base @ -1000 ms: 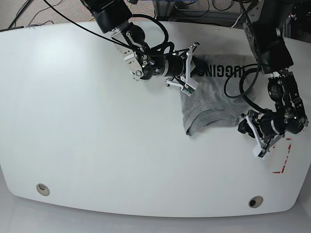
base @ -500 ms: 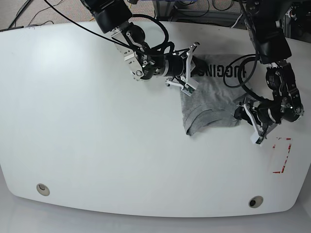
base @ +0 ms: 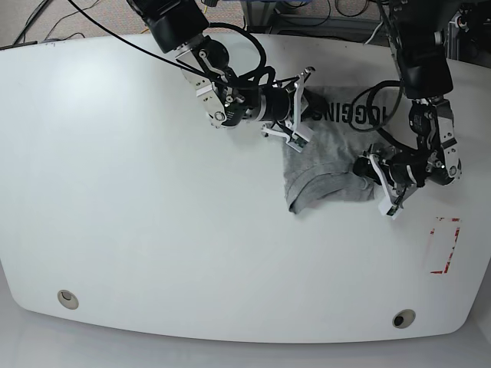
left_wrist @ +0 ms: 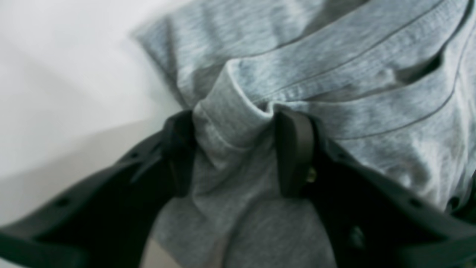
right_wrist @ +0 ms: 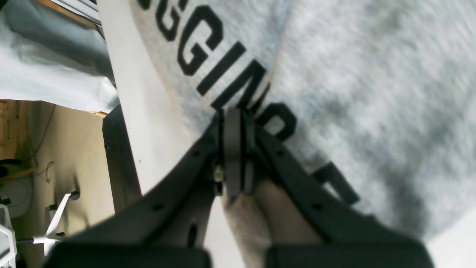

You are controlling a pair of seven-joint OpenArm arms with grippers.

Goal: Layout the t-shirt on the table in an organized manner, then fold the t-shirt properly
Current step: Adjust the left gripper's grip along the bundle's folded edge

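**Both grippers clamped on a bunched grey shirt**

White and glossy, the table [base: 153,230] fills nearly the whole base view, with two small round holes [base: 67,298] near its front edge and a red tape rectangle [base: 445,245] at the right. Cables and dark equipment crowd the strip beyond the far edge, too cluttered to sort out.

Heaped on the right half of the tabletop lies the t-shirt [base: 326,165], crumpled rather than spread. Its black lettering [base: 349,115] runs along the far side, and the right arm's gripper covers where the word ends.

The right gripper [right_wrist: 233,123] has its jaws pressed together on a thin fold of cloth at the shirt's left edge, right among the printed letters (the fold itself is a mere sliver between the black pads). In the base view this gripper [base: 298,107] sits at the shirt's upper-left corner.

The left gripper [left_wrist: 238,149] pinches a thick roll of hemmed fabric, with the jaws set apart by the bulk of the cloth between them. Much of that wrist view is blurred, and the fingers' lower parts run out of frame. From above, the left gripper [base: 377,178] is at the shirt's right side, its fingertips buried in the folds.
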